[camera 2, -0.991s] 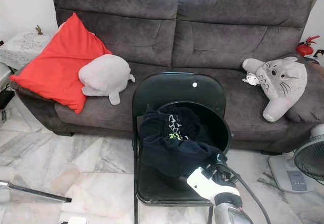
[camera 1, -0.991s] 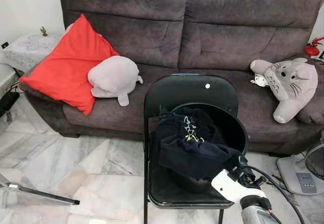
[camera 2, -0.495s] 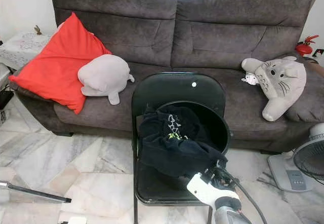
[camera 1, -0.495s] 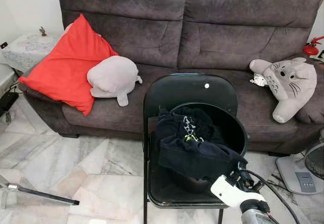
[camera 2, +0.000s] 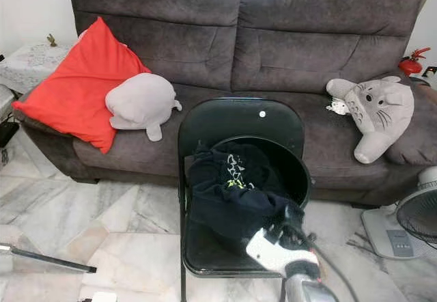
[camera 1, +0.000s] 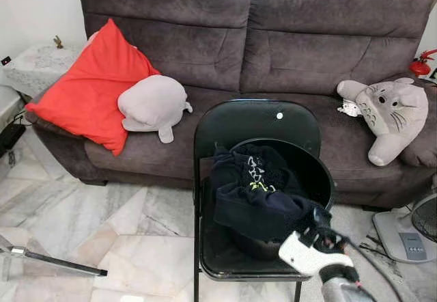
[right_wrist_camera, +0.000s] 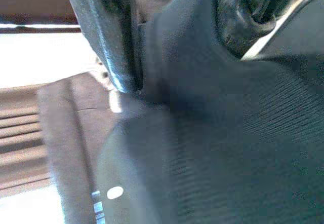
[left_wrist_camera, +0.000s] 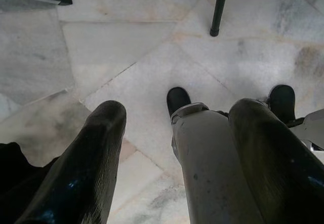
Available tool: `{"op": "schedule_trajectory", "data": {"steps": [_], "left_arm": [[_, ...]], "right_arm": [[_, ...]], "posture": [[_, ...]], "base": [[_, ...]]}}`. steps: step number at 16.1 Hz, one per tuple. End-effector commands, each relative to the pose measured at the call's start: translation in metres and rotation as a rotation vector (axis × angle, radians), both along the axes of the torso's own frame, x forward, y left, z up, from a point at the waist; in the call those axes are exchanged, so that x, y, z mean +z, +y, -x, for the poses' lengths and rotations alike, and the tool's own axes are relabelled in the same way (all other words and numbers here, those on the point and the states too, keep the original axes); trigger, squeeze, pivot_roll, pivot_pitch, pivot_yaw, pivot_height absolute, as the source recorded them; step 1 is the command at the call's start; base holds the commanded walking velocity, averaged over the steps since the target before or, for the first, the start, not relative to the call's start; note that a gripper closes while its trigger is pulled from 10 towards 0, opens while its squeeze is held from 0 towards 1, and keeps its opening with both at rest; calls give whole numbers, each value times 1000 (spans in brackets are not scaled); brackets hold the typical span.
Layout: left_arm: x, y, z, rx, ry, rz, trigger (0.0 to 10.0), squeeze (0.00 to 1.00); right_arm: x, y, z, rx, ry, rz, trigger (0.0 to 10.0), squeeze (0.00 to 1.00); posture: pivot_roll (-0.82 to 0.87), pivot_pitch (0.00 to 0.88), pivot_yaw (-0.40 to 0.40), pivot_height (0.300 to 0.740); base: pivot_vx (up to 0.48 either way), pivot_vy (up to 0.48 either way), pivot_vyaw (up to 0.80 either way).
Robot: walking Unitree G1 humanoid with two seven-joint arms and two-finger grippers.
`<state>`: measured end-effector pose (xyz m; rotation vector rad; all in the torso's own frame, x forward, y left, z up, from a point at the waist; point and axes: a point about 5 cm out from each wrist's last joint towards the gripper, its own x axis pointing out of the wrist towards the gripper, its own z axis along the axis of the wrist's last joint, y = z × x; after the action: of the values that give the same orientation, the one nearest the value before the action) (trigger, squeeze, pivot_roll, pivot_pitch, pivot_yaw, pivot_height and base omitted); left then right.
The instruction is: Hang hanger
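Note:
A dark garment with a small green print lies heaped in a black basin on a black folding chair. My right gripper reaches up from below at the garment's near right edge, its white wrist blurred. In the right wrist view its fingers stand apart and open, with dark fabric bulging between them. The left gripper hangs open over the marble floor, beside my own leg and feet. No hanger can be made out.
A grey sofa stands behind the chair with a red cushion, a grey plush and a grey-white plush. A fan base sits at right. A metal bar lies on the floor at left.
My right gripper dipped, then moved up and left against the garment's edge. The garment, basin and chair have not moved.

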<state>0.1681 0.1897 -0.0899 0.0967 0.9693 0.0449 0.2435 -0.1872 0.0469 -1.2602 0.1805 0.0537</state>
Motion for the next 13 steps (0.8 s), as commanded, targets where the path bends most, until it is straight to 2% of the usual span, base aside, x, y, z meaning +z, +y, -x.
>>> {"op": "schedule_trajectory", "data": {"steps": [1,2,5,6,8,10,13], "left_arm": [[-2,1,5,-14,17,-13,10000,0],[-2,1,5,-14,17,-13,10000,0],[-2,1,5,-11,16,-14,10000,0],[-2,1,5,-11,15,-15,10000,0],[-2,1,5,-10,13,-14,10000,0],[-2,1,4,-10,11,-13,10000,0],[-2,1,4,-10,11,-14,10000,0]], "right_arm": [[-10,-2,5,-14,64,-4,10000,0],[-9,-1,4,-10,51,-7,10000,0],[19,6,-6,60,-159,-8,10000,0],[23,9,-6,81,-190,-13,10000,0],[23,12,-5,98,-202,-21,10000,0],[10,11,-2,81,-132,-19,10000,0],[5,8,-1,53,-95,-15,10000,0]], "posture": [[-119,83,-11,740],[-119,83,-11,740],[-119,84,-11,740],[-119,84,-12,740],[-119,85,-12,740],[-118,84,-11,740],[-118,85,-11,740]], "base": [[0,0,0],[0,0,0],[0,0,0],[0,0,0],[0,0,0],[0,0,0],[0,0,0]]}}
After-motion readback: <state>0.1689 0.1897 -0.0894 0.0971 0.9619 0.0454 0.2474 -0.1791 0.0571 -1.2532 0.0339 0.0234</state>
